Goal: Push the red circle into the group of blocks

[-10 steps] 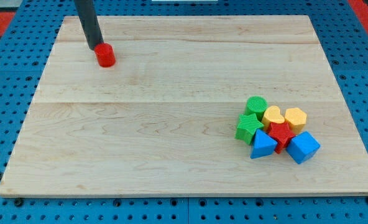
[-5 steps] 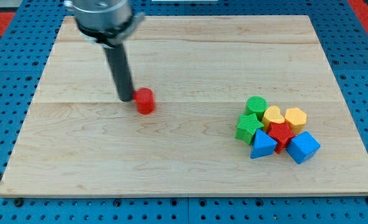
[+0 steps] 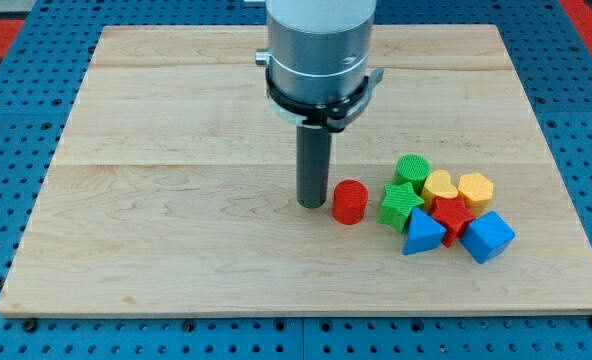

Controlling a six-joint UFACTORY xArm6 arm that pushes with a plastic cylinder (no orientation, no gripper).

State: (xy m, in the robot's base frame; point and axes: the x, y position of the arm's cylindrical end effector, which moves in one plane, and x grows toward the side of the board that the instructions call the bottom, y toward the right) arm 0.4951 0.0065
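My tip (image 3: 311,204) is a plain rod end with nothing to spread, press together or pinch; it stands on the wooden board (image 3: 176,250) just to the view's left of the red circle (image 3: 350,201), so close that I cannot tell whether the two touch or a sliver of board lies between them. The board is the only thing here that holds anything, and it carries eight blocks in all. One is the red circle, sitting between my tip and the group, just beside the group's nearest piece with a narrow gap showing. The other seven lie packed together to the view's right of my tip, each touching a neighbour. Nearest is a green star (image 3: 402,205), and behind it, toward the view's top, a green cylinder (image 3: 413,169): two green. Further right come a yellow heart (image 3: 439,186) and a yellow hexagon (image 3: 475,189): two yellow. In the middle of the cluster sits a red star (image 3: 453,216), making two red blocks on the board with the circle. Toward the view's bottom lie a blue triangle (image 3: 423,233) and, furthest right of my tip, a blue block (image 3: 489,236) whose shape I cannot tell exactly: two blue.
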